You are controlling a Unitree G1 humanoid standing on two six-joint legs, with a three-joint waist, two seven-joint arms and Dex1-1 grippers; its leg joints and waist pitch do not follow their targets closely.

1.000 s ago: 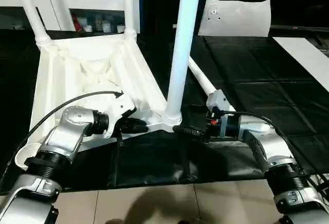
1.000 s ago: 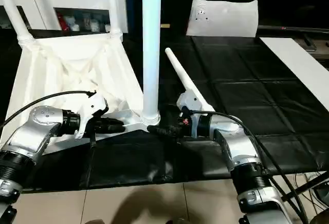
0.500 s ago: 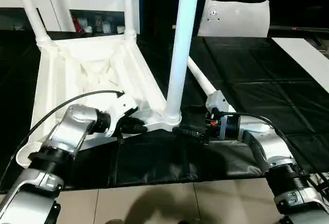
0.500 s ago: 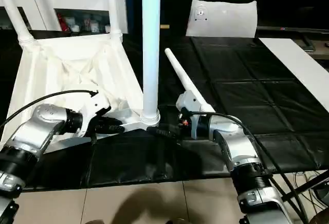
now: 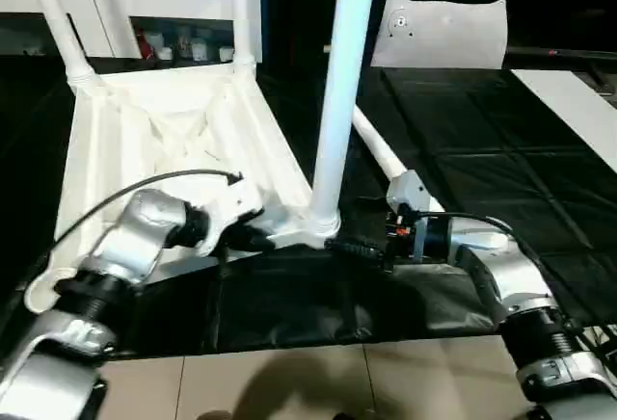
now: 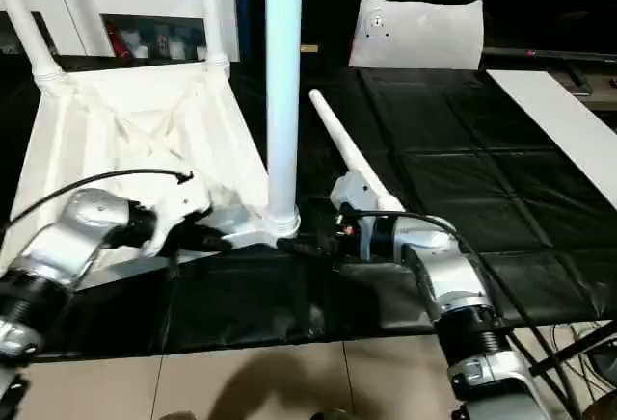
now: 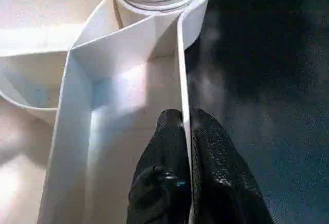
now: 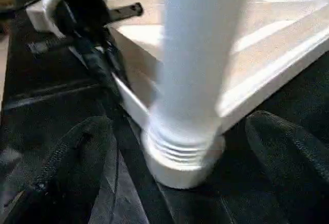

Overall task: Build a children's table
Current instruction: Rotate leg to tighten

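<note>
Tabletop (image 5: 164,141) lies upside down on the black mat (image 5: 482,131), ribs up, and we have it pinched at the near rim: our left gripper (image 7: 186,131) is closed tight on the thin edge wall, one finger inside the rim and one outside, a short way from the corner socket. Three legs stand in sockets: two at the far corners and one, the near leg (image 5: 337,83), rising just ahead of our right gripper (image 8: 180,147). That gripper is spread wide, a finger on either side of the leg's threaded base, holding nothing and not touching it as far as we can tell. Fourth leg (image 6: 347,155) lies loose on the mat beyond the right gripper's wrist, its near end hidden behind the wrist. One socket, off to the left of the left arm, looks unfilled. Risks as we judge them: the left hold is on a narrow, smooth plastic wall, so any twist at the leg could slide the rim out of the fingers or tilt the top. If the right gripper closes off-centre on the base, it may push the leg sideways and bind the thread rather than seat it. The right forearm sits close to the loose leg and could roll it away.
</note>
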